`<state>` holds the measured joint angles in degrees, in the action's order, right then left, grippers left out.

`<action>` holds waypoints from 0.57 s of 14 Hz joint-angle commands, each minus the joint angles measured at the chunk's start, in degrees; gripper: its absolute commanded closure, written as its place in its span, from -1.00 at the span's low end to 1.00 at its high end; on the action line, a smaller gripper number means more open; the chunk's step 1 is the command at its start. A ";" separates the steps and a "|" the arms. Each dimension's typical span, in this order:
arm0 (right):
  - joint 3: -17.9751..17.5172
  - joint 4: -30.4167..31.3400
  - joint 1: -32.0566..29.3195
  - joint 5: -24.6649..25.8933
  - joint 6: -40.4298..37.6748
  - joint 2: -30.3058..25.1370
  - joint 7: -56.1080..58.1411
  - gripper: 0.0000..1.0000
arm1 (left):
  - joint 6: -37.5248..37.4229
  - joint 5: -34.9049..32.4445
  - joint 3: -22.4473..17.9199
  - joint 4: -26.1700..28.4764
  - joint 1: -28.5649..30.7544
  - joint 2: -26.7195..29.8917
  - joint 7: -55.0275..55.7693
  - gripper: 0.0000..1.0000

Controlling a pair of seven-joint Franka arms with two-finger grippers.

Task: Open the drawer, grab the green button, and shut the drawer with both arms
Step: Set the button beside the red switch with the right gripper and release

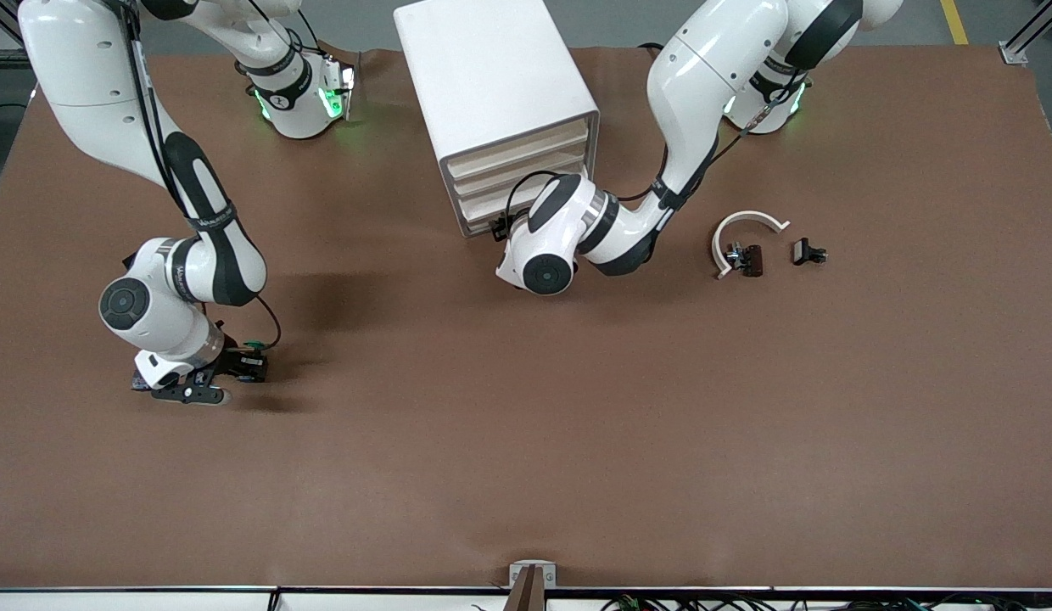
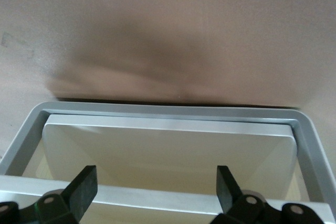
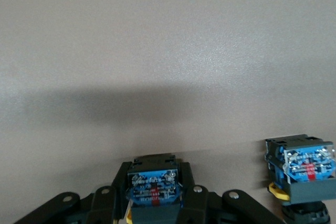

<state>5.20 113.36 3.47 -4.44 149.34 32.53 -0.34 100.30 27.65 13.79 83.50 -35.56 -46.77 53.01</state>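
Note:
My right gripper [image 1: 229,369] is low over the table near the right arm's end. In the right wrist view it [image 3: 154,195] is shut on a button [image 3: 153,182] with a blue-black body. The button's cap is hidden, and a bit of yellow shows under the body. My left gripper [image 1: 497,227] is at the lowest drawer front of the white cabinet [image 1: 492,76]. In the left wrist view it [image 2: 156,187] is open, its fingers [image 2: 84,187] straddling a white edge of the drawer [image 2: 168,145]. I cannot tell how far out the drawer is. The upper drawer fronts [image 1: 517,157] sit flush.
A second blue-black button [image 3: 300,171] with a yellow ring stands on the table beside the held one. A white curved piece [image 1: 747,229] and two small dark parts [image 1: 744,259] [image 1: 808,252] lie toward the left arm's end. The brown table [image 1: 526,441] spreads wide nearer the front camera.

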 commanded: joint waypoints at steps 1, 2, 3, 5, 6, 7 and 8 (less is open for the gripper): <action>-0.72 -1.21 -0.83 0.05 -0.10 0.51 0.61 1.00 | -2.30 2.68 1.06 0.09 0.58 1.42 0.26 -1.00; -0.63 -1.21 -0.83 0.05 -0.10 0.51 0.61 1.00 | -2.74 3.20 1.06 0.09 0.58 1.42 0.43 -1.00; -0.72 -1.21 -0.83 0.05 -0.10 0.60 0.52 1.00 | -3.61 4.25 1.06 0.09 0.50 1.33 0.52 -1.00; -0.63 -1.21 -0.83 0.05 -0.01 0.86 0.61 1.00 | -5.02 4.87 1.06 0.17 0.50 1.33 0.87 -1.00; -0.63 -1.21 -1.10 0.05 -0.10 0.95 0.61 1.00 | -5.72 4.87 1.06 0.17 0.50 1.24 1.65 -1.00; -0.72 -1.21 -1.27 0.05 -0.10 0.95 0.52 1.00 | -6.17 4.96 1.06 0.17 0.50 0.89 2.10 -1.00; -0.72 -1.21 -1.27 0.05 -0.10 0.95 0.52 1.00 | -6.43 4.96 1.06 0.17 0.50 0.80 2.10 -1.00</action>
<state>5.21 113.09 3.37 -4.44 149.34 32.98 -0.34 98.30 29.96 13.77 83.64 -35.50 -47.26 54.79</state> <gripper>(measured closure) 0.586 0.000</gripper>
